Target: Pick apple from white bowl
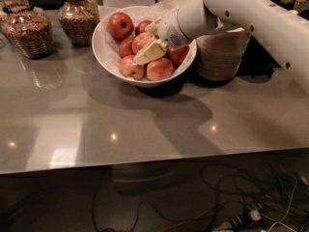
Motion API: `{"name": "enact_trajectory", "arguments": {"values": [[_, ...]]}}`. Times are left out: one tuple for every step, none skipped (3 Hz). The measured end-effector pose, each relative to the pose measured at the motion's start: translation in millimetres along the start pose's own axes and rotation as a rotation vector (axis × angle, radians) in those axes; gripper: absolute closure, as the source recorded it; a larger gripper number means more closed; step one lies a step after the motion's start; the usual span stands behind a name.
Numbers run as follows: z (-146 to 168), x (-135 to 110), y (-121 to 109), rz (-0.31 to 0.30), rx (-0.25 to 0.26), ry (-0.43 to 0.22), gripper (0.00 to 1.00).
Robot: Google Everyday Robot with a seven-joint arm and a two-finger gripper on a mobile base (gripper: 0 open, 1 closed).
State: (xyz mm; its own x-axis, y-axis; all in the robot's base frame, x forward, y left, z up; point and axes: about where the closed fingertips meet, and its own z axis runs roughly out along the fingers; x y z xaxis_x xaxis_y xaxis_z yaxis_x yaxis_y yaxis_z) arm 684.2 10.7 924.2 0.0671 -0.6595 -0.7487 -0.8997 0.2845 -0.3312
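The white bowl [108, 47] stands at the back middle of the grey table and holds several apples on crinkled paper. The apple [141, 41], lighter orange-red and glossy, lies near the bowl's middle among darker red apples [120, 24]. My gripper [146, 49] reaches into the bowl from the right on a white arm [251, 13]. Its cream tip lies right against the apple and covers part of it. More apples [159, 69] lie along the front of the bowl.
A stack of beige paper bowls [222, 54] stands directly right of the white bowl, under my arm. Two glass jars of granola [29, 32] [78, 19] stand at the back left. The table's front edge [145, 166] runs across, with cables on the floor below.
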Motion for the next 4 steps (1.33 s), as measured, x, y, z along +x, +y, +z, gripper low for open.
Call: {"name": "enact_trajectory", "arguments": {"values": [[5,10,6,0.008,-0.027,0.026,0.38],[5,11,7,0.008,-0.028,0.028,0.56],[-3,5,5,-0.001,-0.012,0.010,0.79],[-17,-12,-1,-0.024,0.020,-0.041,1.00]]}}
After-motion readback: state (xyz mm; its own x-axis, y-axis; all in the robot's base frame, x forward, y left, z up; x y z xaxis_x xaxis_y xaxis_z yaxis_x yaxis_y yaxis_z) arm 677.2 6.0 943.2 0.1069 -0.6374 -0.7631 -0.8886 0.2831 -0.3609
